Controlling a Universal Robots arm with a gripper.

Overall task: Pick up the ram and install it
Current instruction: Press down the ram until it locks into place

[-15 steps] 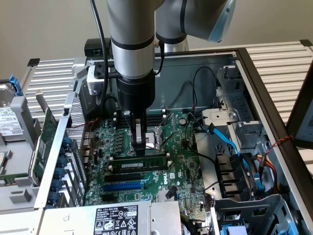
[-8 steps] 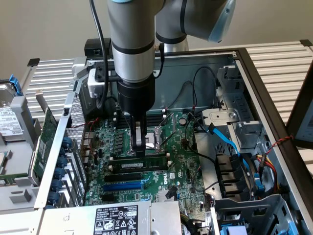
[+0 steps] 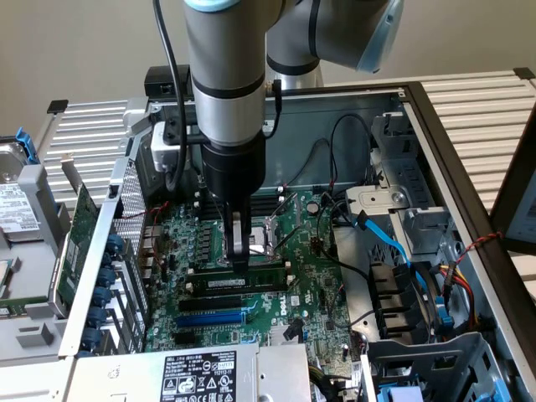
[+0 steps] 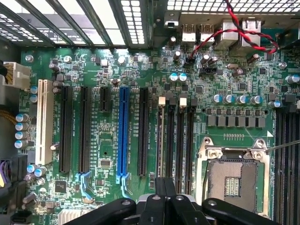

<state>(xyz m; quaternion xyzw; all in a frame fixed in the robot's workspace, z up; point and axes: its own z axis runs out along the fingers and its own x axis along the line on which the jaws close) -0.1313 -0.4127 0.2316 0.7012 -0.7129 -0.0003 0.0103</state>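
Observation:
The ram (image 3: 251,281), a thin green stick with a white label, stands on edge in a black memory slot on the motherboard (image 3: 310,285). In the wrist view the ram (image 4: 161,140) runs along the slot beside the other long black slots. My gripper (image 3: 240,263) points straight down onto the ram's top edge near its middle, fingers closed together. From the wrist, the gripper (image 4: 165,190) sits over the near end of that slot, and the black fingers (image 4: 159,206) show no gap between them.
An open CPU socket (image 4: 236,178) lies beside the memory slots, and a blue slot (image 4: 123,131) on the other side. In the exterior view, a green expansion card (image 3: 77,239) and a hard drive (image 3: 12,201) lie left of the case. Blue cables (image 3: 394,243) cross on the right.

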